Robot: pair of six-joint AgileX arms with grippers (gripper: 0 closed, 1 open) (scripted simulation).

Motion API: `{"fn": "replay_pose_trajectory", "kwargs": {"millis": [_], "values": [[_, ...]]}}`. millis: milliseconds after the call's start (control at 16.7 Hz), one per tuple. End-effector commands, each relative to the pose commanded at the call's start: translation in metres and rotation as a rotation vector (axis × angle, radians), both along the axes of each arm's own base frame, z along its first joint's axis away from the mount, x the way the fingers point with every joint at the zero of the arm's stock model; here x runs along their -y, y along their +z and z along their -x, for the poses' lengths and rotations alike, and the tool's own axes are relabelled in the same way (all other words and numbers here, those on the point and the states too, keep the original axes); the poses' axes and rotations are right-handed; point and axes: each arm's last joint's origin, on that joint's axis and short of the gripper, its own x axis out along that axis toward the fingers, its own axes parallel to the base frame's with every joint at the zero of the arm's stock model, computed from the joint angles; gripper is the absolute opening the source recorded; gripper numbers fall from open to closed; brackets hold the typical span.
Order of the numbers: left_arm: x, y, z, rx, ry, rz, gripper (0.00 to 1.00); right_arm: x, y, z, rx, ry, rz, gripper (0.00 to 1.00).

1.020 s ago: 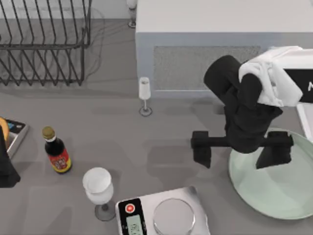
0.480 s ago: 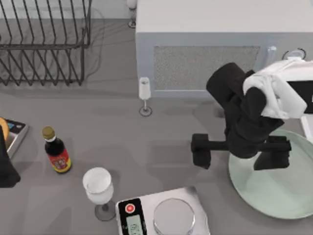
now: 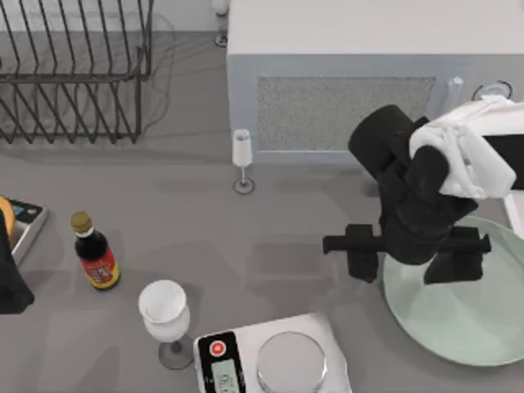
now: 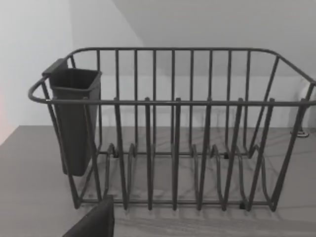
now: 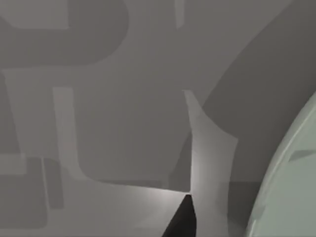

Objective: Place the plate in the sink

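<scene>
Two black fingers of the right gripper (image 3: 408, 258) stand spread wide apart, holding nothing; one hangs over the near-left rim of the plate (image 3: 458, 315), the other over bare counter (image 3: 286, 237) just outside that rim. That straddle suggests the step in hand is lining up on the plate's edge, so the next move likely calls for coming down until the rim sits between the fingers, then closing on it. One plate lies flat directly beneath and to the right of this gripper, untouched. Just beyond it to the right, a narrow pale strip at the table's edge looks like the sink (image 3: 515, 214) rim, so the carry should be short.

Farther out from the gripper: one kitchen scale (image 3: 274, 360), three wine glasses (image 3: 166, 315), one sauce bottle (image 3: 95, 250), one microwave (image 3: 344, 82), one wire dish rack (image 3: 74, 70). The left gripper sits parked at the far left edge, facing the rack; I cannot tell its state.
</scene>
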Motion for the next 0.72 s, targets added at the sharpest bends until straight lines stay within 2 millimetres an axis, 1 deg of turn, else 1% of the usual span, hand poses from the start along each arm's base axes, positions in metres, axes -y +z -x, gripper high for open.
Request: {"fn": "replay_pose_trajectory", "kwargs": {"millis": [240, 300, 720], "values": [[0.0, 0.0, 0.0, 0.0, 0.0, 0.0, 1.0, 0.0, 0.0, 0.0, 0.0, 0.0, 0.0, 0.02], [0.0, 0.0, 0.0, 0.0, 0.0, 0.0, 1.0, 0.0, 0.0, 0.0, 0.0, 0.0, 0.0, 0.0], [0.0, 0.0, 0.0, 0.0, 0.0, 0.0, 1.0, 0.0, 0.0, 0.0, 0.0, 0.0, 0.0, 0.0]]}}
